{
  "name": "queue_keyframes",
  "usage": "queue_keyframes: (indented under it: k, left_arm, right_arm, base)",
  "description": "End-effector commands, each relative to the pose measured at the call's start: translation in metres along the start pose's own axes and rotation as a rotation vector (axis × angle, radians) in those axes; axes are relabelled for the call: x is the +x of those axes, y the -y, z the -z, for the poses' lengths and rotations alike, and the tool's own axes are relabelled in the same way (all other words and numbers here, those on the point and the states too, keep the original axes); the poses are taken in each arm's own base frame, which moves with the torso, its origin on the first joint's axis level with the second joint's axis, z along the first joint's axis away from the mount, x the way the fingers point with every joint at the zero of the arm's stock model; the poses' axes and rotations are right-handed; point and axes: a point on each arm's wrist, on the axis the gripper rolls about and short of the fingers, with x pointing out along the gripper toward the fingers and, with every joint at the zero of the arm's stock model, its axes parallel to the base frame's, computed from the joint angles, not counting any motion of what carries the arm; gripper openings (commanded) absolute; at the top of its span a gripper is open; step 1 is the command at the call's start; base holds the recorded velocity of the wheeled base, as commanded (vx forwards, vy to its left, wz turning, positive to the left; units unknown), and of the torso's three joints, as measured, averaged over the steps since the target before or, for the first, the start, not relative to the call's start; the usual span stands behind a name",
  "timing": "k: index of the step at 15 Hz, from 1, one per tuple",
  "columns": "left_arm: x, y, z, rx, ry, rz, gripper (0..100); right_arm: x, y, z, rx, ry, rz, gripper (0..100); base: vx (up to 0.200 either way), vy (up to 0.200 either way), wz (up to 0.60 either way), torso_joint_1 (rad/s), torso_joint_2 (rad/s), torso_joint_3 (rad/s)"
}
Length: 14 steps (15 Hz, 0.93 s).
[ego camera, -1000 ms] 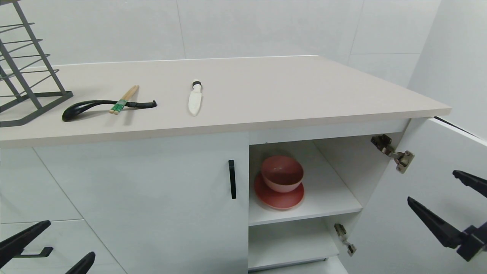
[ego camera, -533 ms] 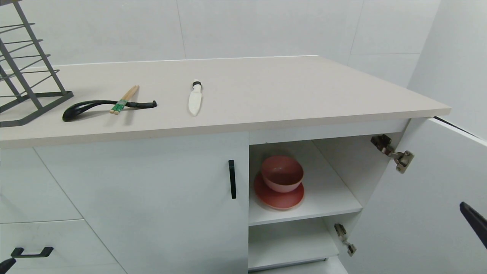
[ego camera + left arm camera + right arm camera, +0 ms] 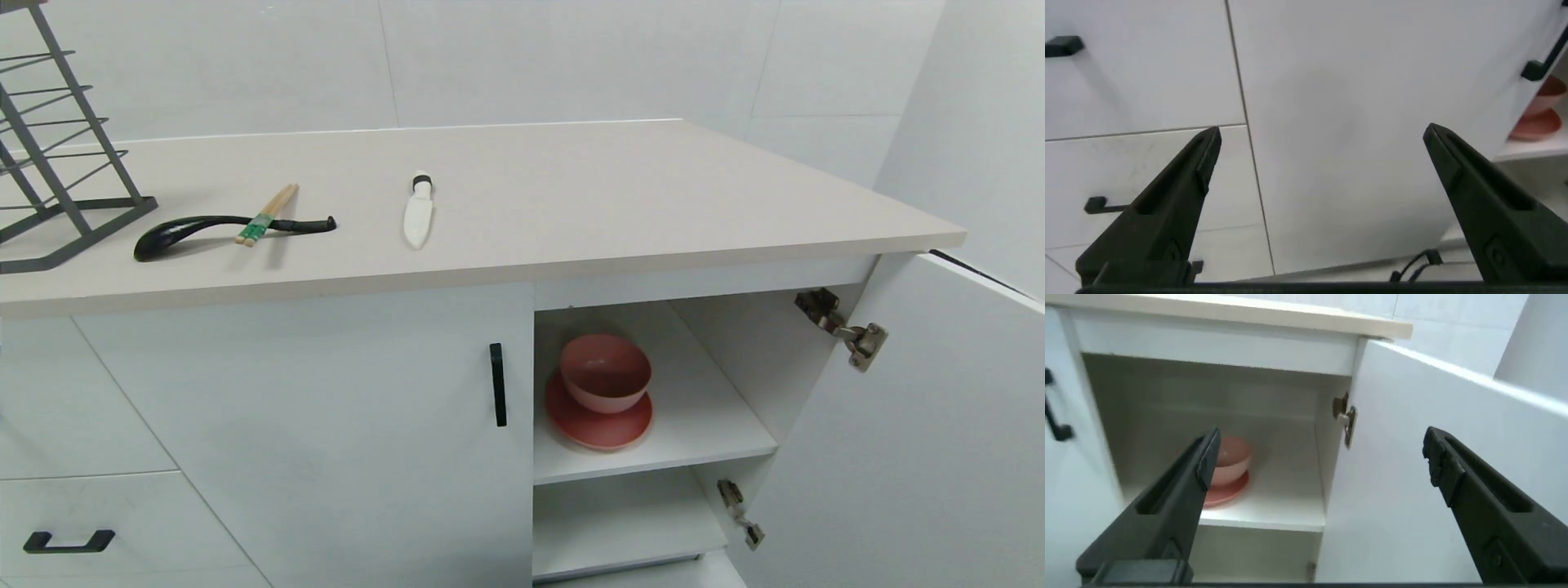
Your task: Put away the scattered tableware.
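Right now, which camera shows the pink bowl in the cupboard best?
The head view: the pink bowl sits whole and unblocked on a red plate inside the open cupboard. The right wrist view has it partly hidden by the right gripper; the left wrist view catches only a part.

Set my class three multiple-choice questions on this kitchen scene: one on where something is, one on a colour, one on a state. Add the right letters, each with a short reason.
1. Where does the pink bowl stand?
A) on the floor
B) on the red plate on the upper shelf
C) in a sink

2. What colour is the spoon that the chopsticks cross?
A) black
B) white
C) red

3. How is the right cabinet door?
A) shut
B) taken off
C) swung open

Answers:
1 B: the bowl sits on the plate, on that shelf.
2 A: it is black from scoop to handle tip.
3 C: the hinges are exposed and the shelf is in plain sight.
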Motion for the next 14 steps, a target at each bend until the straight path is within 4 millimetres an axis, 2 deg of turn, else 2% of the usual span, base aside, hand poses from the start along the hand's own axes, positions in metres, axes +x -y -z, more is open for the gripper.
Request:
queue_keyframes:
  k: [1,3,4,13,14]
  left_arm:
    - [-0.003,0.0,0.001,-0.014,0.036,0.002,100]
    - [-0.004,0.0,0.001,-0.017,0.045,0.002,100]
    - [-0.004,0.0,0.009,0.012,-0.042,-0.007,100]
    - [-0.004,0.0,0.008,0.017,-0.022,-0.011,100]
    - [-0.004,0.0,0.008,0.018,-0.022,-0.011,100]
  right_arm:
    - [-0.026,-0.005,0.019,0.056,0.038,0.041,100]
    - [-0.026,-0.005,0.024,0.065,-0.016,0.051,100]
    - [-0.029,-0.005,0.044,0.044,-0.219,0.079,100]
    - [-0.028,-0.005,0.042,0.062,-0.194,0.087,100]
    - [-0.028,-0.005,0.042,0.065,-0.194,0.087,100]
  base:
    - [0.0,0.0,0.0,0.0,0.0,0.0]
    - [0.0,0.0,0.0,0.0,0.0,0.0]
    - [0.0,0.0,0.0,0.0,0.0,0.0]
    - [0.0,0.0,0.0,0.0,0.0,0.0]
    - [-0.2,0.0,0.0,0.002,0.0,0.002]
